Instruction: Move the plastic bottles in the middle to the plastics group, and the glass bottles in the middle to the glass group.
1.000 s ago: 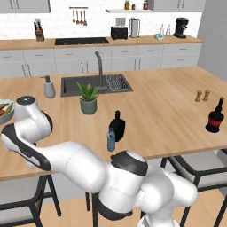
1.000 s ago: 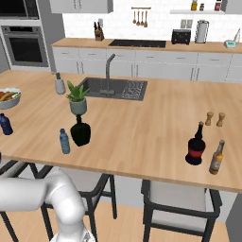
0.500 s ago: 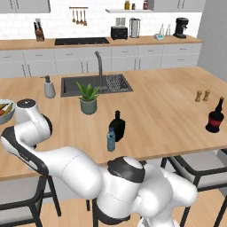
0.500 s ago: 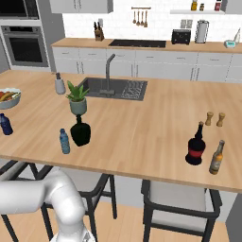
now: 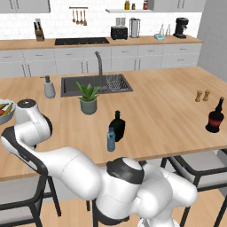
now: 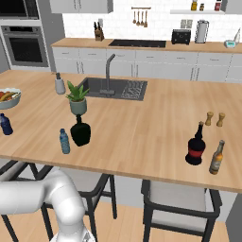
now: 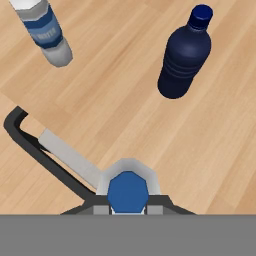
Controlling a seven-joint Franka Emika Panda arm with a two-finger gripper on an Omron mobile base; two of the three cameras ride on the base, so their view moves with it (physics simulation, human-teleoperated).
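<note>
My gripper points straight down and is shut on a small plastic bottle with a blue cap and pale grey shoulders. The navy plastics-group bottle stands just beyond it. A clear-white bottle with a blue label is to its left. In the middle of the island a pale blue bottle stands beside the squat black glass bottle. The red-labelled glass-group bottle stands at the far right.
A fruit bowl sits at the left end near the navy bottle. A potted plant, a soap dispenser and the sink lie behind the middle. An amber bottle and shakers stand at the right. Stools line the front edge.
The arm's near links have shifted very slightly. The bottles on the island stand where they were.
</note>
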